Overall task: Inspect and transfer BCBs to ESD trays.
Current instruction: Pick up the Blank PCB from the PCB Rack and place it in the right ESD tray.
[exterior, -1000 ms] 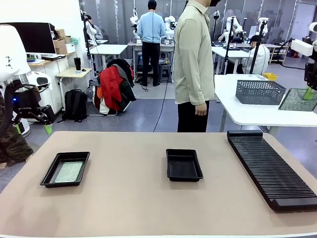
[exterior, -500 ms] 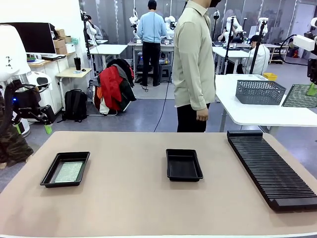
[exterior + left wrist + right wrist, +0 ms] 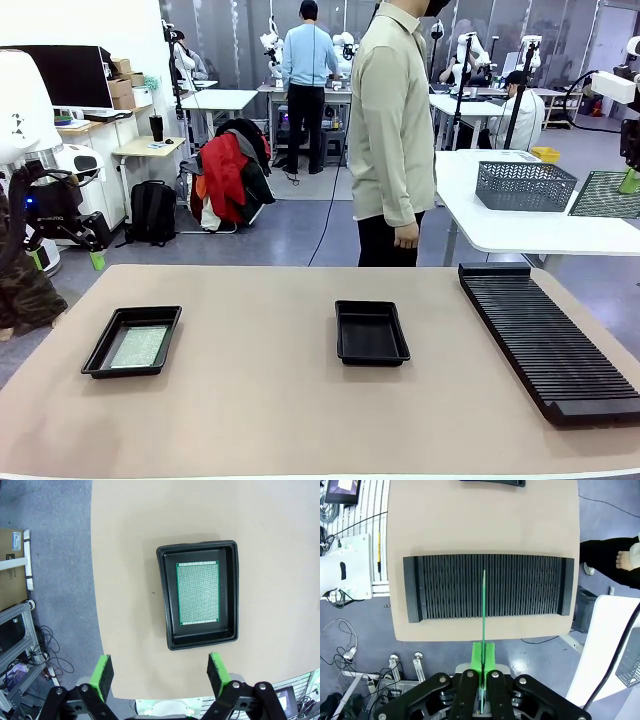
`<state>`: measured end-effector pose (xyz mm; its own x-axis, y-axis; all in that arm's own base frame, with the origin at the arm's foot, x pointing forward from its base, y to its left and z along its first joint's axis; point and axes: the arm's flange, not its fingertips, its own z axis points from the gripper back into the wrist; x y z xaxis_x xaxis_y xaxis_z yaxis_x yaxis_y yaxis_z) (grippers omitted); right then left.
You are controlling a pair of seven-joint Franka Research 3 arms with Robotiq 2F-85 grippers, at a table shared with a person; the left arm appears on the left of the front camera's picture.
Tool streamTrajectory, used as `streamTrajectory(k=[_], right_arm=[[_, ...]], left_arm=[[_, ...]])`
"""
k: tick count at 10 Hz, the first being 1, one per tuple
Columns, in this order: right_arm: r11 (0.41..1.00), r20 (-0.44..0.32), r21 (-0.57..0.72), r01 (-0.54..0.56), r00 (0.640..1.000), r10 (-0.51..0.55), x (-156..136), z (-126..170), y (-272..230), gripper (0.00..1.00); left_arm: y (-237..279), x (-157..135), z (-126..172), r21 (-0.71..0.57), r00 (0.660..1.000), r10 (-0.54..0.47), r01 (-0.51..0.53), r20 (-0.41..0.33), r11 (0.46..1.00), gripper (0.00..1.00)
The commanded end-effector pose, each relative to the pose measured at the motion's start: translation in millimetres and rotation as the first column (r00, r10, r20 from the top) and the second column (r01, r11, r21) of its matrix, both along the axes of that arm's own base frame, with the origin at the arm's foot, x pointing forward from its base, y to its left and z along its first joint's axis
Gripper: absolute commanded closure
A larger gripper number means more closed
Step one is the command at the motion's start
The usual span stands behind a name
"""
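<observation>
My left gripper point(image 3: 160, 674) hangs high over the table's left end, its fingers spread wide with nothing between them. Straight below it the left tray point(image 3: 163, 600) lies on the table point(image 3: 130, 540), and one BCB point(image 3: 198, 593) lies flat on the tray's floor, clear of the walls. My right gripper point(image 3: 483, 661) is pinched tight on a second BCB point(image 3: 484, 605), which I see edge-on as a thin green line, raised above the rack point(image 3: 445, 587) at the table's right end. The middle tray point(image 3: 340, 335) sits near mid-table, well apart from both. A person point(image 3: 390, 130) stands at the far side, turned sideways.
</observation>
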<state>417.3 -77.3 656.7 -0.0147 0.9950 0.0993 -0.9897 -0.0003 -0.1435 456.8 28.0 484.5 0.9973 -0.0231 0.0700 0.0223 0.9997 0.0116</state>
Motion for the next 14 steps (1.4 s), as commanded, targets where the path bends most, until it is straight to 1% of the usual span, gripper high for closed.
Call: streamTrajectory(k=[1, 2, 3, 4, 5, 7, 8, 9, 10, 11, 13, 14], right_arm=[[1.000, 0.006, 0.011, -0.001, 1.000, 0.001, 0, -2, 1, 1.00], [1.000, 0.006, 0.011, -0.001, 1.000, 0.001, 0, -2, 1, 1.00], [1.000, 0.000, 0.000, 0.000, 1.000, 0.000, 0, 0, 0, 0.98], [0.998, -0.014, 0.038, 0.057, 0.998, -0.056, 10, -3, 8, 0.98], [0.985, -0.052, 0.093, 0.149, 0.988, -0.144, 18, -7, 16, 0.98], [0.937, -0.126, 0.185, 0.296, 0.953, -0.276, 25, -12, 39, 0.98], [0.907, -0.133, 0.212, 0.364, 0.930, -0.342, 26, -16, 54, 0.98], [0.873, -0.164, 0.242, 0.423, 0.905, -0.392, 27, -23, 70, 0.98], [0.816, -0.241, 0.270, 0.511, 0.857, -0.456, 30, -33, 90, 0.98], [0.763, -0.314, 0.305, 0.570, 0.816, -0.485, 33, -42, 106, 0.98], [0.622, -0.450, 0.306, 0.721, 0.685, -0.573, 41, -66, 132, 0.98], [0.552, -0.499, 0.285, 0.783, 0.613, -0.612, 42, -79, 149, 0.98]], left_arm=[[1, 0, -2, 0.001, 1.000, 0.002, -0.002, 0.005, 1.000, 0.00], [1, 0, -2, 0.001, 1.000, 0.002, -0.002, 0.005, 1.000, 0.00], [1, 0, -2, 0.001, 1.000, 0.002, -0.002, 0.005, 1.000, 0.00], [1, 0, -2, 0.001, 1.000, 0.002, -0.002, 0.005, 1.000, 0.00], [1, 0, -2, 0.001, 1.000, 0.002, -0.002, 0.005, 1.000, 0.00], [1, 0, -2, 0.001, 1.000, 0.002, -0.002, 0.005, 1.000, 0.00], [1, 0, -2, 0.001, 1.000, 0.002, -0.002, 0.005, 1.000, 0.00], [1, 0, -2, 0.001, 1.000, 0.002, -0.002, 0.005, 1.000, 0.00], [1, 0, -2, 0.001, 1.000, 0.002, -0.002, 0.005, 1.000, 0.00], [1, 0, -2, 0.001, 1.000, 0.002, -0.002, 0.005, 1.000, 0.00], [1, 0, -2, 0.001, 1.000, 0.002, -0.002, 0.005, 1.000, 0.00], [1, 0, -2, 0.001, 1.000, 0.002, -0.002, 0.005, 1.000, 0.00]])
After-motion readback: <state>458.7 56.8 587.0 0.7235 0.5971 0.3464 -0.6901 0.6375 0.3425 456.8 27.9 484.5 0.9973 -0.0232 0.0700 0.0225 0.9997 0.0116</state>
